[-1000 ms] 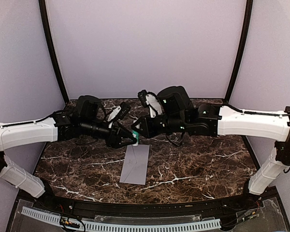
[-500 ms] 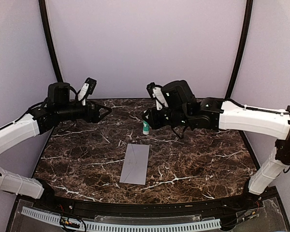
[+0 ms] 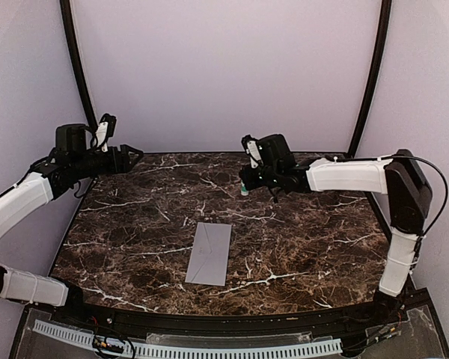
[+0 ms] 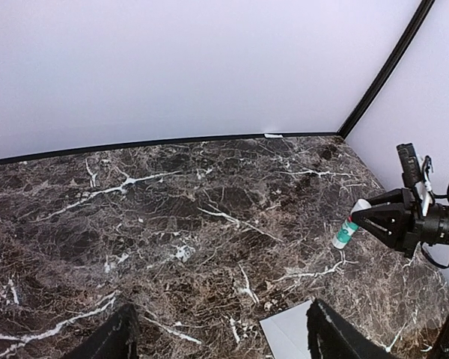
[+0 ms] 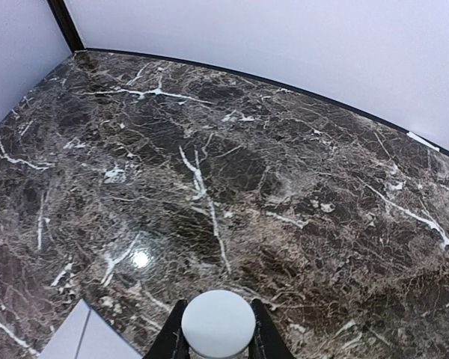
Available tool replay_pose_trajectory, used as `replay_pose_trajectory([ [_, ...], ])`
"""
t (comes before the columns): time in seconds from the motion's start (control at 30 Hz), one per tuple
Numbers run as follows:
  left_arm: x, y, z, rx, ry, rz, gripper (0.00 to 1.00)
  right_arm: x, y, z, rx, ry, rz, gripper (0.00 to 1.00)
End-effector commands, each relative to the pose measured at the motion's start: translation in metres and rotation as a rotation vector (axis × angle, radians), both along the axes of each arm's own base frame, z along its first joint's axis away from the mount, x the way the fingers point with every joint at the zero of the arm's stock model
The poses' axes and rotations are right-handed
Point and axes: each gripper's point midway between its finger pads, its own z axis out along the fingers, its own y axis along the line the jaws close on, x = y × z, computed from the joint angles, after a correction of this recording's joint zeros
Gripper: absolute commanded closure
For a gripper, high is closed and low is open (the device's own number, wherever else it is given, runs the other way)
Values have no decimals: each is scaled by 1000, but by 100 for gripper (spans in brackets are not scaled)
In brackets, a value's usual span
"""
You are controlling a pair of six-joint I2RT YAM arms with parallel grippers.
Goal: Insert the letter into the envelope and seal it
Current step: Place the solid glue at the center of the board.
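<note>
My left gripper (image 3: 132,158) has let go and swung away. A second ago it was nose to nose with the right gripper (image 4: 363,218) over the far end of the envelope (image 3: 209,254), both on the glue stick (image 4: 344,233). Now it hangs high over the left rear corner of the table (image 3: 299,239). Its fingers (image 4: 108,340) are spread wide and there is nothing between them in the left wrist view.

The right arm has drawn back too. It now reaches over the rear middle of the table with its fingers (image 5: 172,338) pinching the stick near its white top. The stick is well apart from the envelope.

The envelope has not shifted. It lies flat in the middle of the table, long side running away from me and its diagonal seams facing up. I cannot see the letter anywhere on the table, so I judge it is already inside. From this height I cannot tell whether the flap is stuck down or only folded over.

To me this looks like the gluing is over and the tool is being put away. What I would check next is the flap, perhaps pressing along it, once the stick is set down somewhere it will not roll back onto the paper.
</note>
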Motion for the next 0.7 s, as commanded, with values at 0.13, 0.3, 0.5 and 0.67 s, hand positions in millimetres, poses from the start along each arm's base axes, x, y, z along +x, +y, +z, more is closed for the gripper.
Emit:
replay_pose_trajectory([
  [0.13,-3,4,9,-9,-21,17,24,46,4,-11,48,-113,29,99],
  [0.3,-3,3,8,-14,-17,11,24,55,9,-24,50,-126,37,98],
  [0.5,-3,1,6,-20,-9,2,24,62,16,-39,40,-115,41,96],
  [0.67,-3,0,5,-24,-6,-3,24,64,16,-51,24,-101,37,93],
])
